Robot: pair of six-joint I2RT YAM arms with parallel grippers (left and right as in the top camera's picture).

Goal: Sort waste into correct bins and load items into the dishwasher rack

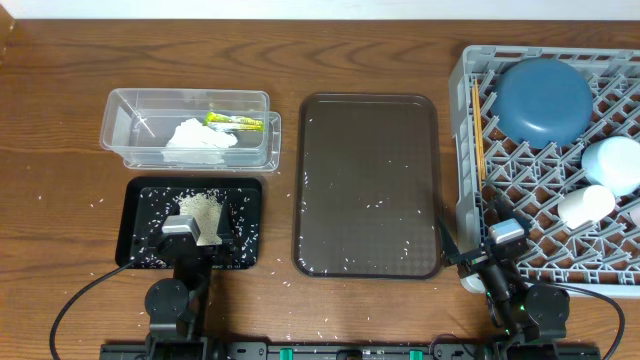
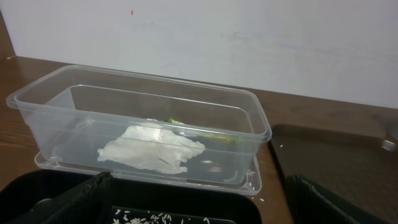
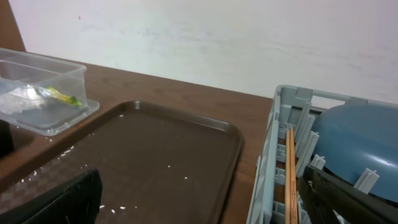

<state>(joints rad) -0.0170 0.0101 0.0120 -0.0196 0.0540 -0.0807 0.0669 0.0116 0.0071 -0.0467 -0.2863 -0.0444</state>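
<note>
Loose white rice grains [image 1: 200, 208] lie heaped in the shallow black rectangular tray [image 1: 127, 222], beneath the left pincer [image 1: 197, 238], its fingers spread apart. A crumpled white tissue [image 2: 152, 149] and yellow-green snack wrapper [image 1: 235, 122], its print too small to read, sit in the clear plastic rectangular tub [image 2: 37, 102]. The right pincer [image 1: 478, 238], also spread wide, hovers at the grey plastic lattice rack [image 1: 462, 130].

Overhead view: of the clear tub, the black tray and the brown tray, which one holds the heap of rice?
The small black tray. The clear tub holds tissue and wrapper; the brown tray has only stray grains.
</note>
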